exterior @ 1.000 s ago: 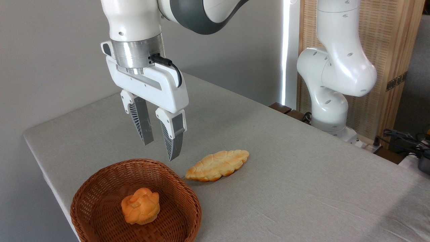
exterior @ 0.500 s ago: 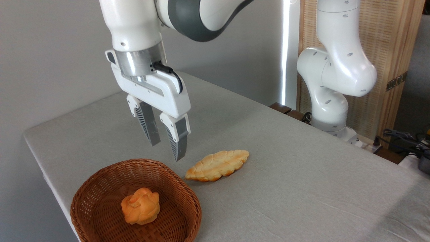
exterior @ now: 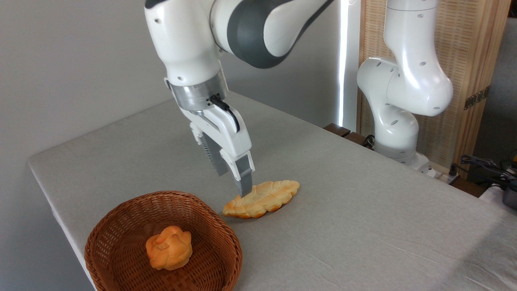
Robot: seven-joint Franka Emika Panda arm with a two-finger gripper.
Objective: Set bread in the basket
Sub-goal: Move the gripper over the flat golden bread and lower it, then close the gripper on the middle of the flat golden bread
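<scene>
the bread [exterior: 262, 198] lies flat on the grey table [exterior: 363, 226], outside the basket [exterior: 121, 238] and just off its right rim, not touching it as far as i can tell. its long axis runs on a slant, from a low near-left tip by the basket up to a far-right tip. the gripper [exterior: 232, 182] hangs over the loaf's left-centre part, tilted, with the nearer finger's tip right at the loaf's far edge, either touching it or just above it; i can't say which. the two fingers stand apart with a gap between them and nothing in it, the farther finger partly hidden behind the nearer one. they seem lined up roughly across the loaf's width and not along its length, which is the side a grip would need, though only one finger is clearly over the bread and the other sits behind it toward the far side. so my reading is that the hand needs to drop a little more to straddle the narrow width before closing. from there the basket lies to the lower left of the loaf, close by.

count: one long loaf, one basket, one small round bun [exterior: 169, 247] already sitting inside the basket, one arm with one gripper.
</scene>
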